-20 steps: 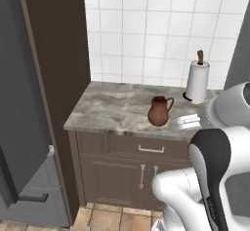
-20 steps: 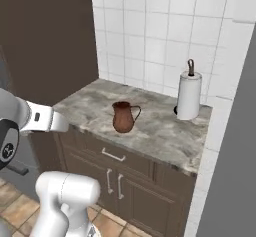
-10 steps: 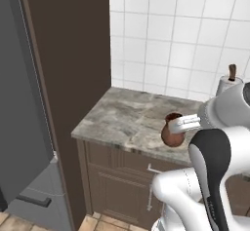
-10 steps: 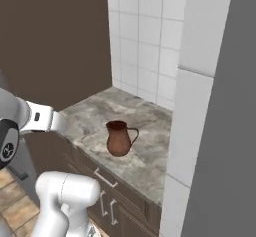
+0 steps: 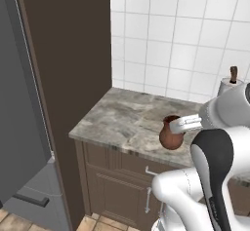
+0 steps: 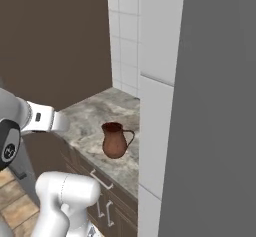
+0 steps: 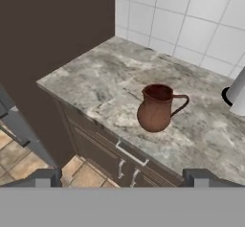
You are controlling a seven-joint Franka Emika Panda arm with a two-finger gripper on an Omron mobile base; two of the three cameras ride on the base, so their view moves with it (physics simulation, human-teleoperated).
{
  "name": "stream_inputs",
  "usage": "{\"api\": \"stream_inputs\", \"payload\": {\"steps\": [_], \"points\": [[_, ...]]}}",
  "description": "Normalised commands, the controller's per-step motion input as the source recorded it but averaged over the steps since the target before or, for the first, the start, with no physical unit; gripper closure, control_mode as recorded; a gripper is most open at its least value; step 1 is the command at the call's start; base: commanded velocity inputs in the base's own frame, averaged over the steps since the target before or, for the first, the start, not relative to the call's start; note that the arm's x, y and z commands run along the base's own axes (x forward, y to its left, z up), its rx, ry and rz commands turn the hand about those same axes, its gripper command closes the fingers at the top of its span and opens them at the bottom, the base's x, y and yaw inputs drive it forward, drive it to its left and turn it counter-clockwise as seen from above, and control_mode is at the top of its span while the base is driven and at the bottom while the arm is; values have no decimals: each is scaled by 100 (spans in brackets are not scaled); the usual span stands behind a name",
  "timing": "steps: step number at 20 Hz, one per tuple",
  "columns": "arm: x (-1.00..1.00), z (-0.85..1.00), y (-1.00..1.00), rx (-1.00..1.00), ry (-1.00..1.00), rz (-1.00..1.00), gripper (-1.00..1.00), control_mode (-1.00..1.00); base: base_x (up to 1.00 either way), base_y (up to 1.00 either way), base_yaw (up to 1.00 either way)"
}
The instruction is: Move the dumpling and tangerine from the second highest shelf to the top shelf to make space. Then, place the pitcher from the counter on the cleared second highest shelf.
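1 pitcher [image 7: 157,108] stands closer on the counter [image 7: 100,85] than before; tool [image 7: 122,177] spread, empty.

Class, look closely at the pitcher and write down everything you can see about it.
The pitcher is a reddish-brown, clay-like jug with a round belly, a narrower neck, a flared open mouth and one curved side handle. It stands upright on the marbled counter, near the front edge above a cabinet drawer. Only the counter touches it. In the hand view the handle points toward a white roll standing apart from it. Its inside looks dark; contents cannot be told.
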Motion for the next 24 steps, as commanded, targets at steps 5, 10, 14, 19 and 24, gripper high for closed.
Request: {"api": "stream_inputs", "payload": {"steps": [5,10,14,19,24], "points": [[38,0,-2,0,0,3,-100,-100,0,0,0],[77,-5,-15,1,0,19,-100,-100,0,0,0],[43,-15,-28,0,4,33,-100,-100,0,0,0],[16,-39,-25,-11,9,40,-100,-100,0,0,0],[9,-41,-22,-20,17,38,-100,-100,0,0,0]]}}
